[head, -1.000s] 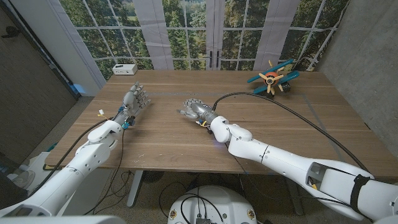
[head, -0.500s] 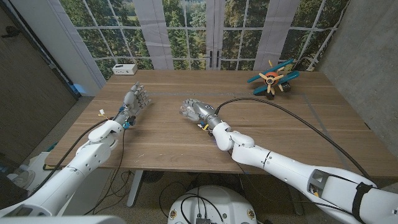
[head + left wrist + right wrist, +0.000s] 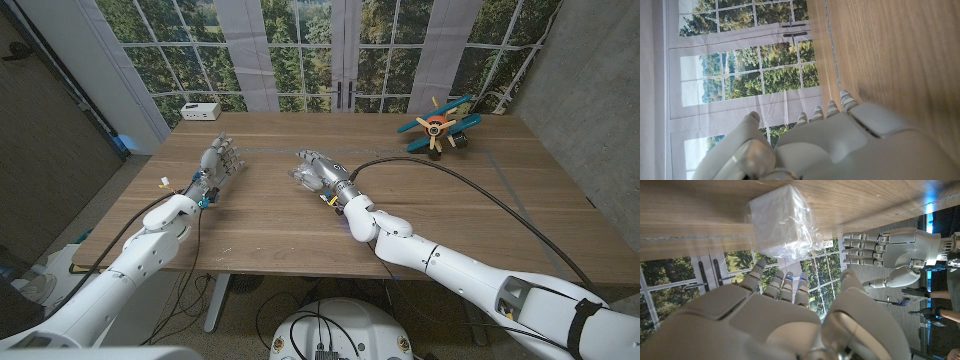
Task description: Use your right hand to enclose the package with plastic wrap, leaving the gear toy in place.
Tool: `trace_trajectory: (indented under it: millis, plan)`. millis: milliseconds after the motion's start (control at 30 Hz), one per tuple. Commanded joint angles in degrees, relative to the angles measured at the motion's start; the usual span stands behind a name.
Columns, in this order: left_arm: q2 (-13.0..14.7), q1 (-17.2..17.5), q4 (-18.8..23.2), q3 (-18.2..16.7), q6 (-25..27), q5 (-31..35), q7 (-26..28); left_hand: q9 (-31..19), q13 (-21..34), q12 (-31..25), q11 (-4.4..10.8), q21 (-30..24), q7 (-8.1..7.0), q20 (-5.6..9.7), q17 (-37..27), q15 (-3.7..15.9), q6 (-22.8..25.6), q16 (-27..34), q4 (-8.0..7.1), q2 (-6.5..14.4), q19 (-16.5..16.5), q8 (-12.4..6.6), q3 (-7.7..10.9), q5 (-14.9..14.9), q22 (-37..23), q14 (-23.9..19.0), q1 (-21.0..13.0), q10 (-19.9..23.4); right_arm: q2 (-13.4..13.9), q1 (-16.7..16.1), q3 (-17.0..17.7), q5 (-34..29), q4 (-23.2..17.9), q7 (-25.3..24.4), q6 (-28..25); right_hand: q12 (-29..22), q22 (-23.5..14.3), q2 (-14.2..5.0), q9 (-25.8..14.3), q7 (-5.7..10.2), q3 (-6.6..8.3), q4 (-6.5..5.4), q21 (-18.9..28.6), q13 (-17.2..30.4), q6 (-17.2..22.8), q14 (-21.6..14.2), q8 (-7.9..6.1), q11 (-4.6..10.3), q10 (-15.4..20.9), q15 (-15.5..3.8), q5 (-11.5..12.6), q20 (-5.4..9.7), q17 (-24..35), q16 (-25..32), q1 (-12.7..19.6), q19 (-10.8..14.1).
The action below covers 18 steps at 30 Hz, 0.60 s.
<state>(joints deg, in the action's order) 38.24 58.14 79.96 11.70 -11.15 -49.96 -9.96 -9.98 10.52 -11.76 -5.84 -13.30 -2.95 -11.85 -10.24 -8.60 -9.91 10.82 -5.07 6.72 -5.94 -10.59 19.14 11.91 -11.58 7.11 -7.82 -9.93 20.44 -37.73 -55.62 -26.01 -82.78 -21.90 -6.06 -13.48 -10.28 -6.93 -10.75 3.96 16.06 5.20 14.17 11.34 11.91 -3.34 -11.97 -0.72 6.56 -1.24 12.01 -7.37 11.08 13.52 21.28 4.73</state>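
Now the right hand (image 3: 318, 172) reaches over the white package (image 3: 779, 221), fingers spread and empty; plastic wrap (image 3: 807, 227) lies crumpled just beyond its fingertips. Next, I judge, it must pinch the wrap.

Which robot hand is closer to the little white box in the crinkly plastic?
Right. The right hand is right at the white box in plastic wrap; the left hand stands well off to its left side.

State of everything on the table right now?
package: on table, wrap partly over it.
plastic wrap: crinkled, bunched on one side.
right hand: fingers straight, reaching at the package.
left hand: empty, fingers straight.
gear toy: upright, far corner, untouched.
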Motion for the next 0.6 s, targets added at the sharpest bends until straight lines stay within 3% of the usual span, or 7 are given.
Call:
trace_trajectory:
  millis: [33, 267, 367, 400, 467, 600]
  plan:
    - [0.3, 1.0, 0.9, -0.5, -0.4, -0.3, 0.1, -0.2, 0.3, 0.0, 0.01, -0.2, -0.19, -0.32, -0.1, -0.17, -4.2, -0.1, 0.02, -0.1, 0.1, -0.08, 0.44, -0.1, -0.3, -0.1, -0.3, -4.3, -0.9, -1.7, 3.9, 5.8, 0.5, -1.4, 6.2, -0.1, -0.1, 0.31, -0.1, -0.17, 0.37, 0.29, 0.0, 0.2, 1.0, -0.5, -0.24, 0.08, 1.2, 0.12, -0.3, -0.10, 0.2, -0.2, 0.6, 0.7]
    - [0.2, 0.9, 0.4, -0.5, -0.3, -0.8, -0.5, -0.2, 0.3, 0.0, 0.03, -0.2, -0.18, -0.32, -0.1, -0.34, -4.1, -0.1, 0.01, -0.2, 0.1, -0.10, 0.44, -0.1, -0.3, -0.1, -0.3, -4.3, -2.2, -2.2, 6.8, 10.2, 2.4, -2.8, 11.2, -0.8, -0.1, -1.00, -0.2, -1.28, 2.36, 2.03, 0.3, 0.2, 5.1, -2.6, -1.20, -0.46, 4.5, 0.18, -0.4, 0.29, -0.1, -0.1, 3.2, 3.0]
    - [0.1, 0.8, 0.2, -0.5, -0.5, -0.8, -0.9, -0.2, 0.3, -0.1, 0.04, -0.2, -0.18, -0.32, -0.1, -0.42, -4.0, -0.1, 0.00, -0.2, 0.1, -0.11, 0.44, -0.1, -0.3, -0.1, -0.3, -4.1, -2.3, -2.3, 7.4, 10.4, 2.4, -3.6, 11.8, -1.1, -0.2, -1.45, -0.2, -1.94, 3.41, 2.63, 0.9, 0.3, 7.0, -5.0, -1.48, -1.00, 6.5, 0.66, -0.6, 0.20, 0.0, 0.5, 4.1, 5.4]
    - [0.1, 0.8, 0.1, -0.5, -0.5, -0.8, -1.0, -0.2, 0.3, -0.1, 0.01, -0.2, -0.20, -0.32, -0.1, -0.45, -4.0, -0.1, 0.00, -0.2, 0.1, -0.12, 0.44, -0.1, -0.3, -0.1, -0.3, -4.1, -2.3, -2.4, 7.6, 10.4, 2.0, -3.7, 11.3, -2.1, -0.2, -1.61, -0.2, -2.12, 4.20, 2.89, 1.2, 0.4, 9.3, -7.3, -1.92, -1.61, 10.1, 0.59, -0.8, 0.15, 0.1, 1.1, 4.6, 6.9]
    - [0.1, 0.7, 0.1, -0.5, -0.6, -0.8, -1.1, -0.2, 0.3, -0.1, -0.01, -0.2, -0.23, -0.32, -0.1, -0.46, -4.0, -0.1, 0.00, -0.2, 0.1, -0.12, 0.44, -0.1, -0.3, -0.1, -0.3, -4.1, -2.3, -2.5, 8.1, 10.5, 2.1, -4.6, 12.1, -2.2, -0.3, -1.91, -0.2, -2.76, 5.00, 3.14, 1.5, 0.4, 11.1, -8.8, -2.24, -1.40, 11.2, 0.45, -0.9, 0.26, 0.2, 1.4, 5.2, 8.1]
    - [0.1, 0.7, 0.1, -0.5, -0.5, -0.8, -1.1, -0.2, 0.3, -0.1, -0.03, -0.2, -0.27, -0.32, -0.1, -0.44, -4.0, -0.1, -0.01, -0.2, 0.0, -0.12, 0.45, -0.1, -0.3, -0.1, -0.3, -3.9, -2.3, -2.7, 8.8, 10.9, 1.6, -5.0, 12.3, -3.1, -0.4, -2.63, -0.2, -3.75, 7.08, 2.92, 2.7, 0.5, 16.8, -15.2, -3.23, -1.60, 16.2, 0.28, -1.3, 0.25, 0.7, 3.3, 6.0, 12.6]
